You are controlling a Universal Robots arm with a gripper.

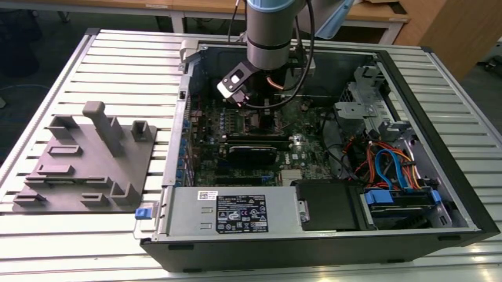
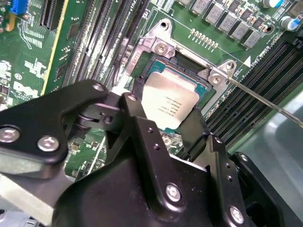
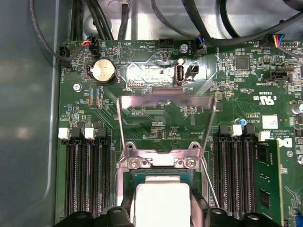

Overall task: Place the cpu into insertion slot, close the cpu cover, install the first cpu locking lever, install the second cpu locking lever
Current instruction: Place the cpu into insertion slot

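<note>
pinches the cpu (image 2: 171, 97) by two opposite edges with the claw (image 2: 165, 112) — drawn in narrow, just chip-wide, with one black finger (image 2: 136, 122) tight to each side. holds it within the silver rim of the insertion slot (image 2: 182, 60); cannot tell whether seated or just above the contacts.

from the exterior view's left to its right: one grey fixture block (image 1: 86, 158) on the slatted table (image 1: 117, 59), one open computer case (image 1: 314, 249) just beside it, one arm (image 1: 271, 29) reaching down into that case. in the first wrist view, on the green board (image 3: 236, 94): one cpu cover (image 3: 165, 100) — swung open, on a hinge bracket with two screws (image 3: 135, 163) — and one thin wire lever (image 3: 209, 182) slanting beside the slot. two fingers, one chip, one slot.

square, so no long axis to speak of; lies flat to the board, metal top up, edges roughly in line with the slot's rim.
</note>
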